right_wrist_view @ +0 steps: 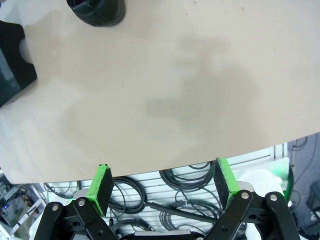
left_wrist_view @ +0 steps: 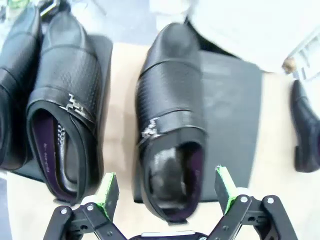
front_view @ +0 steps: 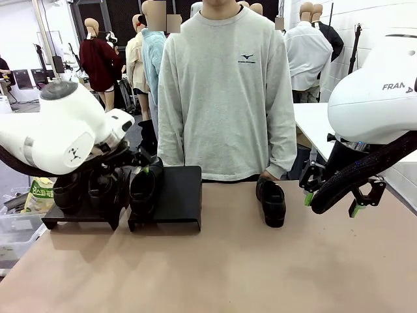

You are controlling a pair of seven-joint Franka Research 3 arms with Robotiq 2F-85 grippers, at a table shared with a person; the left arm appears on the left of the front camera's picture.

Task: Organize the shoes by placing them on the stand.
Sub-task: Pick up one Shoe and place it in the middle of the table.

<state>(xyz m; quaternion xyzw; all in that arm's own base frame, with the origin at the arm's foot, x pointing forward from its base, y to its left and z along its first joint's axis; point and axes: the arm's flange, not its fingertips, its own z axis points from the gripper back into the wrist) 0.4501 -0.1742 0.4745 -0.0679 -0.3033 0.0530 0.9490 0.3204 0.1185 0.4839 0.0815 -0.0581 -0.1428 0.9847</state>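
Above stand [left_wrist_view: 235,120], left tool [left_wrist_view: 167,192] wide open, empty.

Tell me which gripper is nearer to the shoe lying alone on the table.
The right gripper: it hangs open just beside the lone shoe. The left gripper is open over the stand, farther away.

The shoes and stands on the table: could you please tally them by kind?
Black shoes on the left stand: 2
Black shoes on the right stand: 1
Black shoes on the table: 1
Black stands: 2
Total: 6
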